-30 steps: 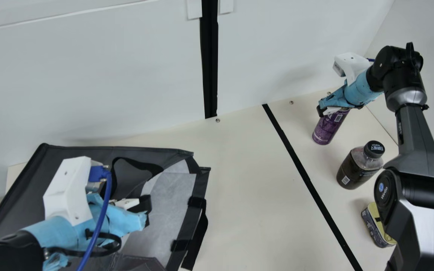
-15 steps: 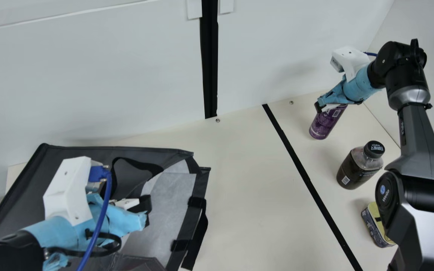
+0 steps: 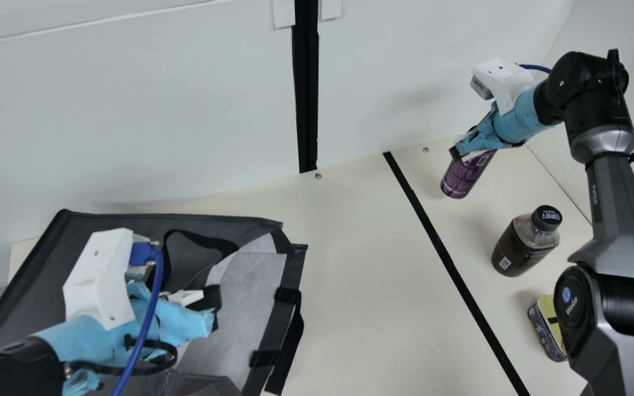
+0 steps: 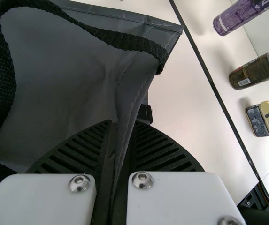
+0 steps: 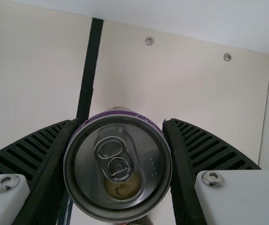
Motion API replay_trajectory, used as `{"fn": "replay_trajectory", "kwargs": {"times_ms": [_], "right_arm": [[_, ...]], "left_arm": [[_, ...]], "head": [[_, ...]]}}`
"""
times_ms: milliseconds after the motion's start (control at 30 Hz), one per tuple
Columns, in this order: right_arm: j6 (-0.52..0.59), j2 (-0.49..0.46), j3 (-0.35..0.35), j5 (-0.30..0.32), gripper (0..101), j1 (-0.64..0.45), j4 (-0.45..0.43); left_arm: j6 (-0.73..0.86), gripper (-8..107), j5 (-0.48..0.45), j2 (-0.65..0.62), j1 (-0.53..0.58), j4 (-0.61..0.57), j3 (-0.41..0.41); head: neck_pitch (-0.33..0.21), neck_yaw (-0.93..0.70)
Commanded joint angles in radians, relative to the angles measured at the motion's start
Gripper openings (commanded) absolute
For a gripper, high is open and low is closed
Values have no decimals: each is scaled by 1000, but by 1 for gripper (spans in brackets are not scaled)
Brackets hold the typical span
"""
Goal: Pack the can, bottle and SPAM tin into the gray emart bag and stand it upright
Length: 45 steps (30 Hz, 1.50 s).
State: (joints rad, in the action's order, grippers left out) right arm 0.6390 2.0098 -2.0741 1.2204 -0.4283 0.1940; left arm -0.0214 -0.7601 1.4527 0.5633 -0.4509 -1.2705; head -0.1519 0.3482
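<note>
Against a white wall [image 3: 185,110], a cream tabletop [image 3: 361,264] holds a bottle [image 3: 518,250], white lettering on its black cap, beside a SPAM tin [image 3: 546,330] with printed sides. The right gripper's [image 3: 458,154] fingers clasp a code-marked purple can [image 3: 466,176]; the left gripper's [image 3: 213,309] pinch the gray emart bag's [image 3: 58,258] edge.

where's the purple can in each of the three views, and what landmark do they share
Main view: the can is upper right, above and left of the bottle.
Left wrist view: the can is across the black strip from the left gripper, on the bottle's side away from the tin.
Right wrist view: the can is in the right gripper, seen lid-on.
Shared landmark: the black strip.
</note>
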Motion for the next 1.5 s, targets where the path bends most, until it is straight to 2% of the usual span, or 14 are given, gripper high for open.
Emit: {"fn": "replay_trajectory", "kwargs": {"times_ms": [0, 700, 1467], "right_arm": [[10, -17, 18, 0, 0, 6, 2], [180, -224, 245, 0, 0, 102, 41], [367, -424, 524, 0, 0, 219, 105]], "left_arm": [[0, -8, 0, 0, 0, 0, 0], [0, -8, 0, 0, 0, 0, 0], [0, -8, 0, 0, 0, 0, 0]], "head": [[-23, 1], [-23, 1], [-23, 1]]}}
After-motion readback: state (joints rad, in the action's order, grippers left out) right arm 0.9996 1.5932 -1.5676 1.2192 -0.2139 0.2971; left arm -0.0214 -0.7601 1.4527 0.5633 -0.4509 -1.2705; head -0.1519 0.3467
